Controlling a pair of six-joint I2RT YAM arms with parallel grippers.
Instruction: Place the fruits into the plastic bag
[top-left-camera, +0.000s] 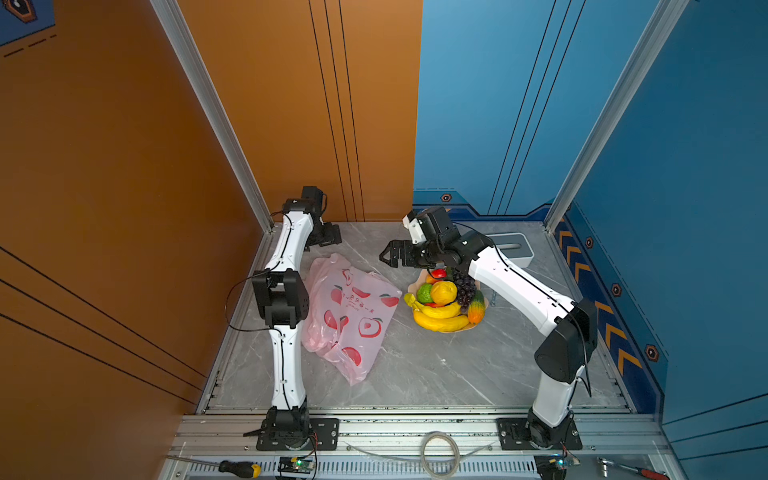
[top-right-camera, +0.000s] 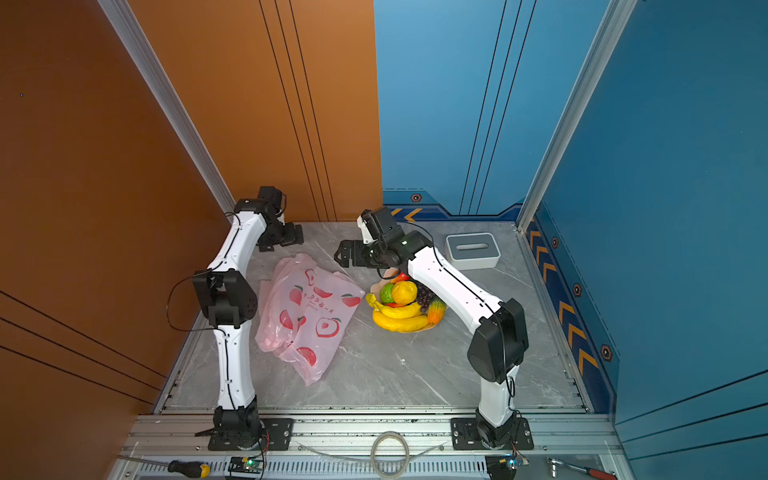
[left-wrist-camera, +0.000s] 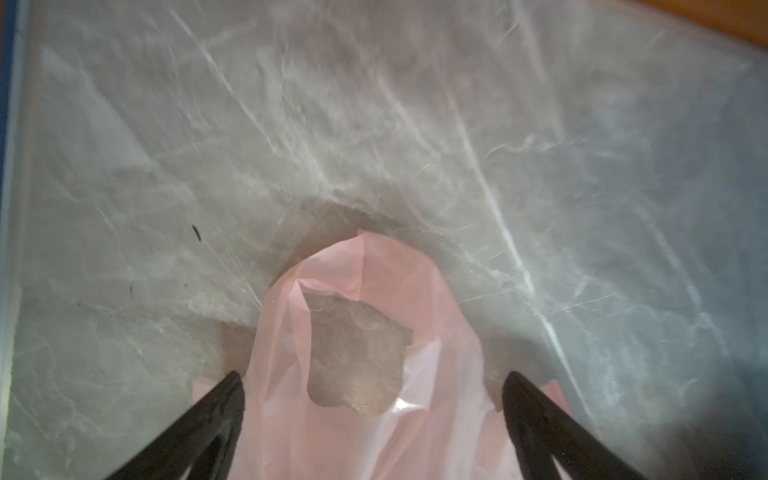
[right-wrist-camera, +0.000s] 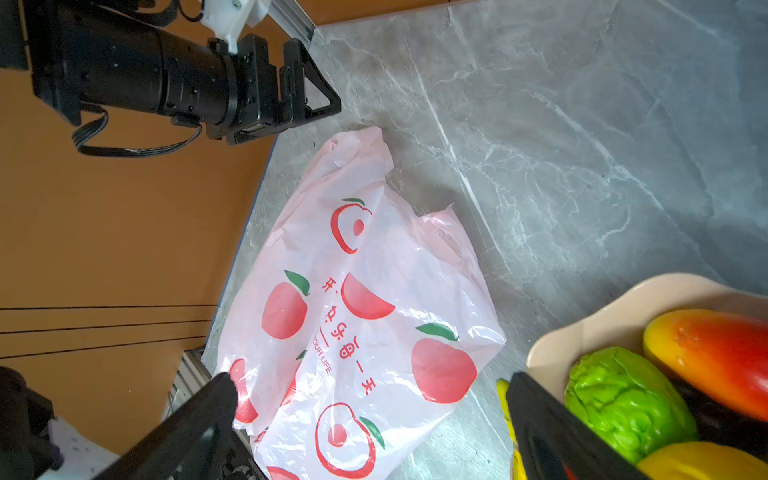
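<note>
Table (top-left-camera: 415, 365): grey marble, carries everything.
Plastic bag (top-left-camera: 353, 307): pale pink, crinkled, red fruit prints; lies flat, left of the bowl.
Bowl (right-wrist-camera: 615, 311): peach, heaped with the fruits (top-left-camera: 444, 299).
Right gripper (top-left-camera: 388, 255): jaws apart, holding nothing, raised between bag and bowl.
Left gripper (left-wrist-camera: 374, 378): jaws apart, holding nothing, raised over a bag handle.

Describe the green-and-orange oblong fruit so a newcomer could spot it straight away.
On the grey marble table, right of the pink plastic bag in both top views, a peach bowl holds a heap of toy fruits. At the heap's right edge, beside the dark grapes and the banana bunch, lies the oblong fruit: the only one shading from green to orange along its length.
</note>
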